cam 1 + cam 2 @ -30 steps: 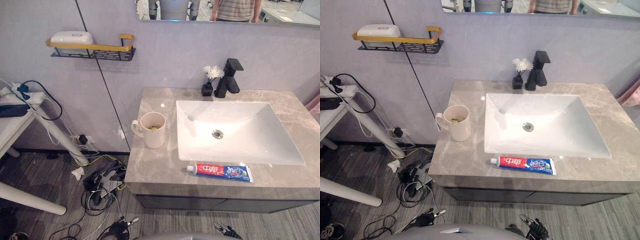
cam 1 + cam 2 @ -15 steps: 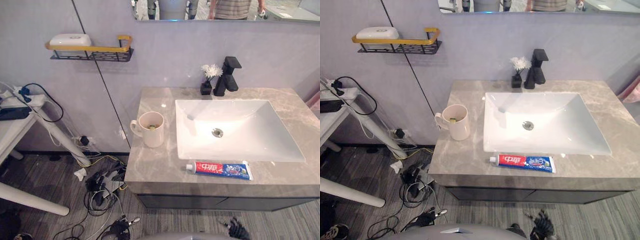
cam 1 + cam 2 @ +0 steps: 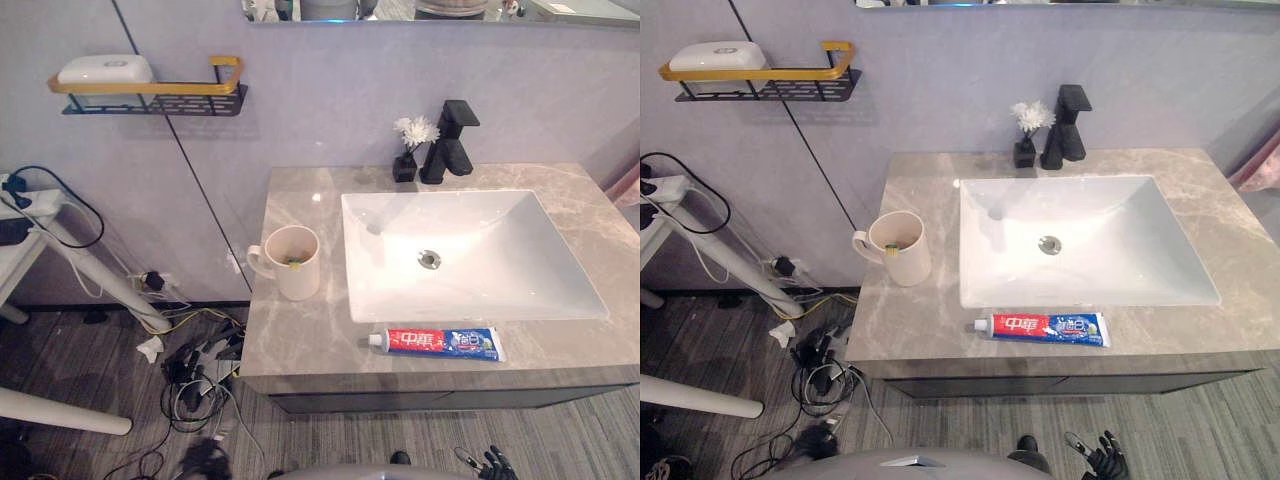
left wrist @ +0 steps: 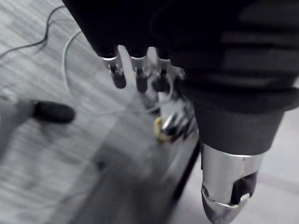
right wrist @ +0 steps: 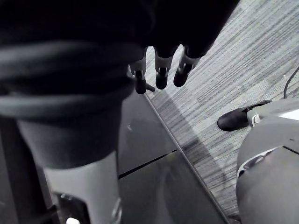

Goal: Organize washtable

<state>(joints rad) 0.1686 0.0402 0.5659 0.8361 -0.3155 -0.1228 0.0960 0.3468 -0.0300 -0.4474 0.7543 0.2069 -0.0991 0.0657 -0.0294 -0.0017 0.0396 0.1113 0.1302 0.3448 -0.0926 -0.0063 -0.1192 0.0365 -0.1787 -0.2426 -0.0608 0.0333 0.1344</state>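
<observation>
Left hand (image 4: 140,77) and right hand (image 5: 162,74) are hanging low, fingers loose and empty; toothpaste (image 3: 436,342) is lying along the front edge of the counter (image 3: 300,335)

countertop (image 3: 300,335): grey veined stone, smooth | sink (image 3: 500,230): glossy white ceramic | faucet (image 3: 452,145): matt black metal | mug (image 3: 299,278): smooth ceramic

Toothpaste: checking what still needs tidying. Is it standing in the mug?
No, the toothpaste lies flat on the countertop in front of the sink, apart from the mug.
</observation>
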